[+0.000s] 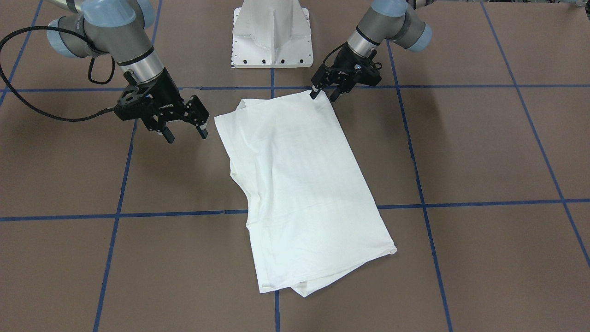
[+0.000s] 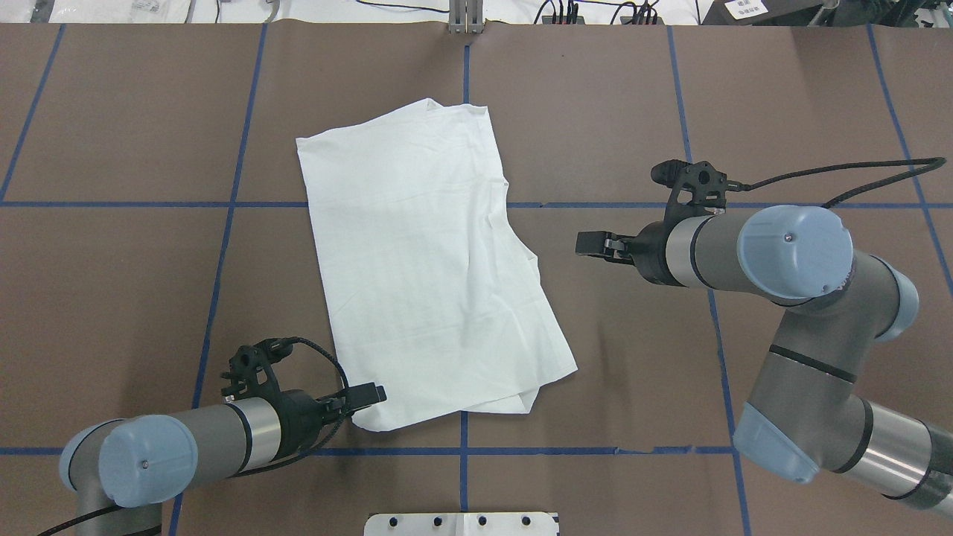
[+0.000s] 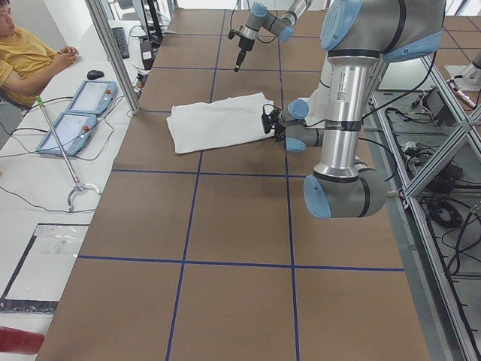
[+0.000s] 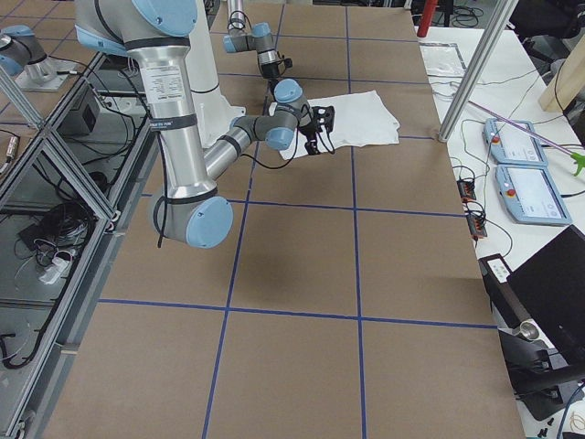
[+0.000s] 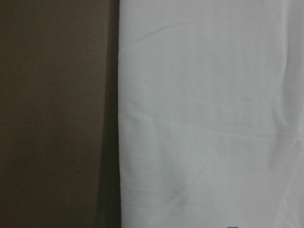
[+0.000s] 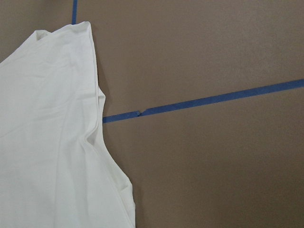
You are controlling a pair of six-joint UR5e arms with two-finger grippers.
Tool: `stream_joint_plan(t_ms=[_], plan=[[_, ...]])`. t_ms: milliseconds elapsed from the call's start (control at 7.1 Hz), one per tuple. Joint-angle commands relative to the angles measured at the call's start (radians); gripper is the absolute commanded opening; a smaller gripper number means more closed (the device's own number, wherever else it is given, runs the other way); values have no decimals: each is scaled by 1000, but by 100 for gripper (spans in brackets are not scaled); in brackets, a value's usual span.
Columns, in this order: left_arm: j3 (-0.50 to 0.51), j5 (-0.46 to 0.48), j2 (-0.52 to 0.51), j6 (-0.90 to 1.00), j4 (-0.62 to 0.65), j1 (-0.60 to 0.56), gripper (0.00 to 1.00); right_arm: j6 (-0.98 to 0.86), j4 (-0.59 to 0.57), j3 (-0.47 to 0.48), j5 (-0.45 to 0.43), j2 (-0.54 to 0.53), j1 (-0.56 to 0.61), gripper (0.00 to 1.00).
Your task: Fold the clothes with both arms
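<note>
Lying flat near the middle of the brown worktop (image 1: 484, 147), the white shirt (image 1: 299, 184) is already doubled into a long panel, skewed to the blue tape lines (image 1: 461, 204).

- **Front view:** the left fingers (image 1: 315, 93) stand parted at the shirt's corner nearest the robot, gripping nothing. The right fingers (image 1: 168, 134), spread wide and empty, hover just beside the opposite long edge.
- **Overhead view:** the same layout, with the left fingers at the near corner and the right fingers clear of the cloth.
- **Side views:** both pairs are too small to judge.
- **Left wrist view:** the cloth's straight edge lies against bare worktop.
- **Right wrist view:** a wavy, layered edge crosses a tape line.

Handling, as a judgement: the cloth looks light, limp and thin, its layers prone to slide. It is best pinched through all layers at the corners or along an edge, both ends lifted together.
</note>
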Motion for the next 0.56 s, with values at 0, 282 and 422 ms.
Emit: stream_joint_plan(t_ms=[0,282,422], plan=[[-1,1,-2,-3,4,4,59,0,1,-2,0,0,-2,100],[-4,0,-2,-5,4,4,4,0,0,0,-2,0,0,100],[-4,1,-2,-3,4,5,1,0,0,-2,-3,0,-2,100]])
